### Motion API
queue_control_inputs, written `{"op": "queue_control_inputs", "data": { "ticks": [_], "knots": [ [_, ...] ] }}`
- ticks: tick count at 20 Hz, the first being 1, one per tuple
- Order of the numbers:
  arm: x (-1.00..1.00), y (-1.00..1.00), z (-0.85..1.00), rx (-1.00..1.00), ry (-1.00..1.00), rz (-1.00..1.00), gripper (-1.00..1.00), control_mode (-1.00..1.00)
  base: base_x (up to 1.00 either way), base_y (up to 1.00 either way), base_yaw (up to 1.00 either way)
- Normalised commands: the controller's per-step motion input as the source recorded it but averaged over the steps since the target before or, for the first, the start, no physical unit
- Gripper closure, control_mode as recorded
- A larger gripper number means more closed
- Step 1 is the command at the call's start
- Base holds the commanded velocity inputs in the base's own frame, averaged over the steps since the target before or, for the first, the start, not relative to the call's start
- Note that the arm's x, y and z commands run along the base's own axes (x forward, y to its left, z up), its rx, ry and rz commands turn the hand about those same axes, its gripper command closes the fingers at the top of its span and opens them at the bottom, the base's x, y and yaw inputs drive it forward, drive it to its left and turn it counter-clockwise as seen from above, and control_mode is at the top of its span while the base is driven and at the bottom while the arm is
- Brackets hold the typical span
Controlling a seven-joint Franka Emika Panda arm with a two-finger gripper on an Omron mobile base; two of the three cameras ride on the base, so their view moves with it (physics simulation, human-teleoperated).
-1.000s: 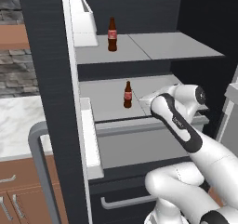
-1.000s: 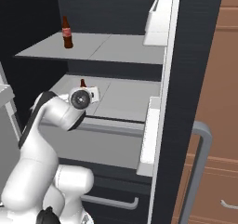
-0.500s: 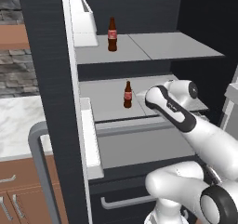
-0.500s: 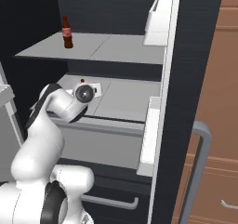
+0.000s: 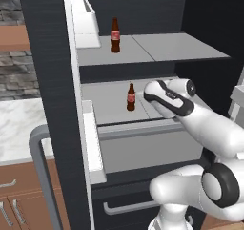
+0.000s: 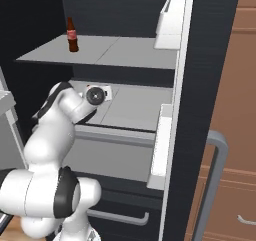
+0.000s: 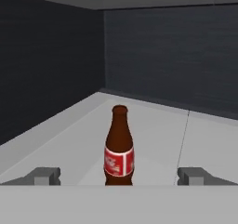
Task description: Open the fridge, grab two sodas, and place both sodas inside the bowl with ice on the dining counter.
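Glass bottles stand on two smooth grey shelves inside the open fridge point(image 5: 43, 81), whose matte black walls show a fine horizontal grain. Each is dark brown with a narrow neck and a red label. The upper soda point(image 5: 115, 35) sits at upper centre of the left base view and upper left of the right base view point(image 6: 72, 35). The lower soda point(image 5: 131, 97) stands upright near the middle of the left base view, just left of the white rounded wrist.

In the hand view the lower soda point(image 7: 119, 146) stands at centre frame, between the two dark finger tips point(image 7: 44, 176) at the lower corners. The gripper point(image 7: 119, 176) is spread wide and grasps nothing — the bottle touches neither tip, with clear shelf on both sides. A thin seam runs up the shelf to the right of the bottle, and the dark back wall stands well behind it.

A white door bin point(image 5: 86, 19) sits at the upper left of the left base view, and a second white ledge point(image 5: 93, 143) lines the door's inner edge lower down. A rounded grey handle point(image 5: 40, 176) curves at lower left; brown cabinets point(image 6: 235, 135) fill the right edge of the right base view. At the bottom, a black drawer point(image 6: 120, 216) carries a grey bar handle.
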Motion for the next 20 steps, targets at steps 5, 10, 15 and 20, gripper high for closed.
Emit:
{"op": "queue_control_inputs", "data": {
  "ticks": [5, 10, 15, 20],
  "knots": [
    [0.2, 0.03, -0.17, 0.0, 0.0, 0.0, -1.0, -1.0, 0.0, 0.0, 0.0],
    [0.15, 0.09, -0.19, 0.0, 0.0, 0.0, -1.0, -1.0, 0.0, 0.0, 0.0],
    [0.16, 0.12, -0.19, 0.0, 0.0, 0.0, -1.0, -1.0, 0.0, 0.0, 0.0],
    [0.18, 0.13, -0.2, 0.0, 0.0, 0.0, -1.0, -1.0, 0.0, 0.0, 0.0]
  ]
}}
